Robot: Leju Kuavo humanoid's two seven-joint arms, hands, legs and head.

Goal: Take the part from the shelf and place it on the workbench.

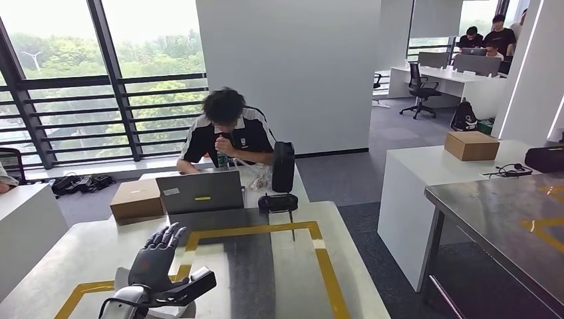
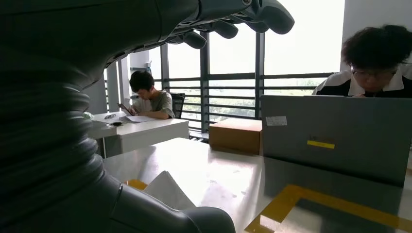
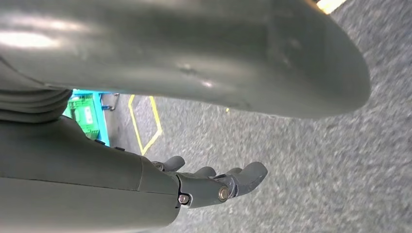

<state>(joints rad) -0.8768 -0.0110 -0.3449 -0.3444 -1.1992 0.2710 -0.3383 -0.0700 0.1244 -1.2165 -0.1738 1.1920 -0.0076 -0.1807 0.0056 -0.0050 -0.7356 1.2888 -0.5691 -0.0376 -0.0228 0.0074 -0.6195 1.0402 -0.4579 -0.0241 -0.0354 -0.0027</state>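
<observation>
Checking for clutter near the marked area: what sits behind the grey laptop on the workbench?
Behind the laptop sits a person holding a bottle; a cardboard box stands beside it. The lid hides the keyboard and whatever lies directly behind it.

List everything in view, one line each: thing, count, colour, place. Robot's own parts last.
Workbench: one, pale top with yellow tape outline, directly ahead.
White part: one, on the workbench under the left hand.
Grey laptop: one, open, at the workbench's far edge.
Brown cardboard boxes: two, one left of the laptop, one on the white table at right.
Black speaker: one, upright, right of the laptop.
Steel table: one, far right.
Seated person: one, behind the laptop.
Left hand: dark, fingers spread, above the workbench.
Right hand: dark, hanging over grey floor.
</observation>
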